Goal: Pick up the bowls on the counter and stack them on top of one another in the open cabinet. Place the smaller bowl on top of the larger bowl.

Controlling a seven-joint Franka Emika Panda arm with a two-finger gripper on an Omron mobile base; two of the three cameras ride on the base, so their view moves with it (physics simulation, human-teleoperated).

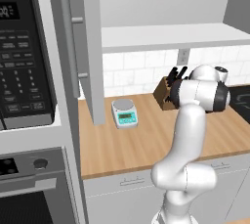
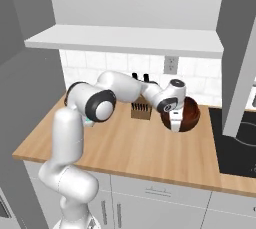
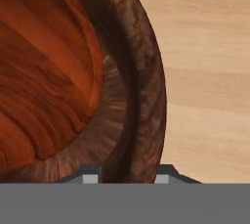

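A dark reddish-brown wooden bowl [image 2: 189, 113] sits on the tan counter [image 2: 135, 148] near the backsplash, right of the knife block. My gripper [image 2: 175, 125] points down at the bowl's near rim. In the hand view the bowl [image 3: 58, 71] is close up, and the gripper [image 3: 127, 176] has one tip inside and one outside the thick rim, shut on it. The bowl rests on the counter [image 3: 210, 71]. Above it is the cabinet's light shelf [image 2: 130, 40], bare, with its tall grey door [image 1: 90, 47] swung open at the left.
A knife block [image 2: 141, 109] stands just left of the bowl against the tiles. A white kitchen scale [image 1: 124, 113] lies further left. The black microwave [image 1: 22, 56] hangs at far left, and a dark cooktop [image 2: 237, 148] borders the counter on the right.
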